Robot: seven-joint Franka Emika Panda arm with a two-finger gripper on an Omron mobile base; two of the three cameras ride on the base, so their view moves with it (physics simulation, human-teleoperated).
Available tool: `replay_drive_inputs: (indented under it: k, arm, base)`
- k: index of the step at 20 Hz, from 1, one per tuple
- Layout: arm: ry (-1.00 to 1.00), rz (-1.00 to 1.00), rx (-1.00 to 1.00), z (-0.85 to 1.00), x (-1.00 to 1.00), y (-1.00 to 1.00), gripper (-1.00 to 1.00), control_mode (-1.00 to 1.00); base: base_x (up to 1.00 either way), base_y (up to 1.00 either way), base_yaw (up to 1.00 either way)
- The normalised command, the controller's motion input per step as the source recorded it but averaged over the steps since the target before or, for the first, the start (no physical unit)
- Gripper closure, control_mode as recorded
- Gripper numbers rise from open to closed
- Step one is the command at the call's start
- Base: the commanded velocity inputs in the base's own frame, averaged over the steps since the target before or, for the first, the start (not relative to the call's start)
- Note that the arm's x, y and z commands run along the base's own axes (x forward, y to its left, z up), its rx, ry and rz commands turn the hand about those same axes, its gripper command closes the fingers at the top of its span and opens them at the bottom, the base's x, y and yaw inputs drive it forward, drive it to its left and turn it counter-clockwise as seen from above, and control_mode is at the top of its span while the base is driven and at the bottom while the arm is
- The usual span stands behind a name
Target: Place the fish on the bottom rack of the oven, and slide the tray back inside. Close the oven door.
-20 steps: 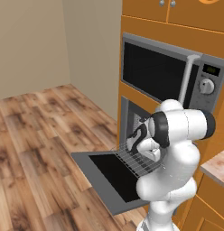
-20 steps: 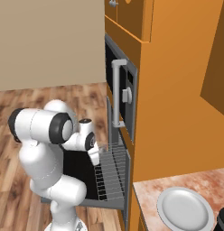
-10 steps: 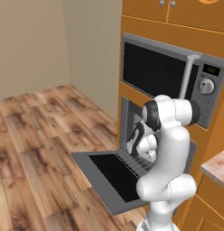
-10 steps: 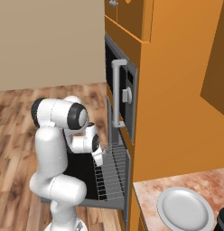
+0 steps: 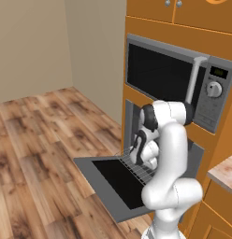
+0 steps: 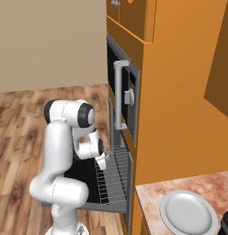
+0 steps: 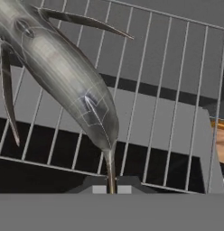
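Gripper (image 6: pixel 103 161) low over pulled-out rack (image 6: pixel 115 176), above open oven door (image 5: pixel 115 186); fish (image 7: pixel 64 74) pinched by tail between nearly closed jaws, hanging over bars.

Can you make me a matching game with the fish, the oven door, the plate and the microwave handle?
Things:
1. fish
2. oven door
3. plate
4. microwave handle

States:
A. folded down open
B. round and white, on the counter
C. over the pulled-out bottom rack
D. tall grey upright bar

Pairs: 1-C, 2-A, 3-B, 4-D
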Motion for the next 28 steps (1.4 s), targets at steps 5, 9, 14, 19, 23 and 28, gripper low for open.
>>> replay_drive_inputs:
  k: [5, 9, 14, 19, 23, 28]
  arm:
    - [0.0, -0.01, -0.03, -0.34, 0.38, 0.0, 1.0, -1.0]
    - [0.0, -0.01, -0.02, -0.19, 0.29, 0.0, -1.0, -1.0]
    - [0.0, 0.0, 0.0, -0.11, 0.17, 0.0, -1.0, -1.0]
    - [-0.03, 0.0, 0.0, -0.02, -0.15, 0.0, -1.0, -1.0]
    - [-0.02, 0.0, -0.01, 0.0, -0.61, 0.16, -1.0, -1.0]
    - [0.0, 0.0, -0.02, 0.0, -0.4, 0.49, -1.0, -1.0]
  base:
    - [0.0, 0.0, 0.0]
    - [0.0, 0.0, 0.0]
    - [0.0, 0.0, 0.0]
    - [0.0, 0.0, 0.0]
    - [0.0, 0.0, 0.0]
    - [0.0, 0.0, 0.0]
